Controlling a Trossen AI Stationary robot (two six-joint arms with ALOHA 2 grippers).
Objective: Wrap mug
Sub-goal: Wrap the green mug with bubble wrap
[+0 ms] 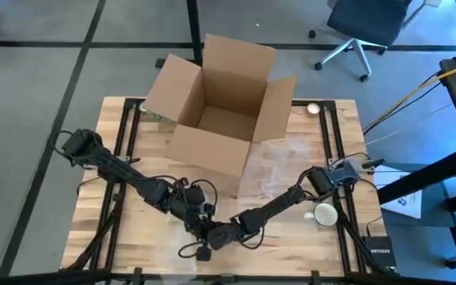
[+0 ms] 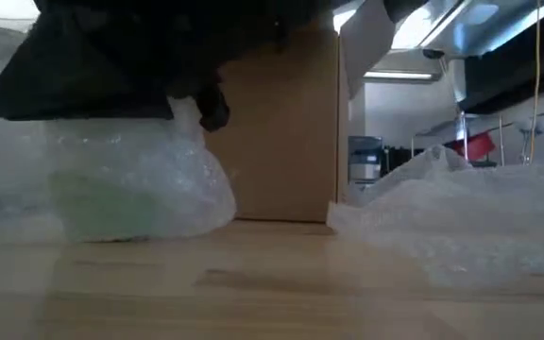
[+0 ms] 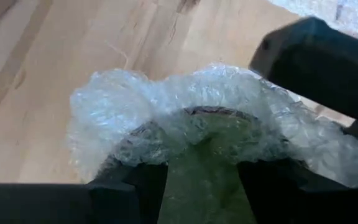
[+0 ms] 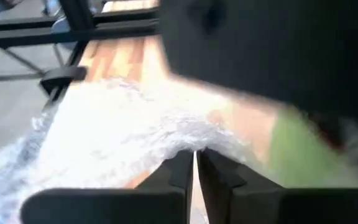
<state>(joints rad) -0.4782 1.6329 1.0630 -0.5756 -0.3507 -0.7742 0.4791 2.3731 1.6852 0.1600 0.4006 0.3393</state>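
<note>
The wooden table (image 1: 133, 229) is being taken up mostly by an open cardboard box (image 1: 216, 111) at the far middle, flaps spread; a sheet of bubble wrap (image 1: 279, 170) is being left lying flat just right of the box, reaching toward the near side; a white mug (image 1: 325, 214) is being left on its own at the near right, well apart from the grippers.

Both arms are being stretched in toward the near middle of the table, so the two grippers are being kept right next to each other; the left gripper (image 1: 206, 231) is being held around a green mug (image 3: 207, 155) that's bundled in bubble wrap, and in the left wrist view its jaws are being spread wide enough to straddle the bundle, fingers (image 3: 129, 186) pressed on either side of it; so the green mug is being kept at the near middle, low over the table.

The right gripper (image 1: 229, 234) is being held just beside it; its jaws are being pinched nearly together in the right wrist view, with an edge of the wrap (image 4: 123, 140) caught between the fingertips (image 4: 182, 171).
</note>
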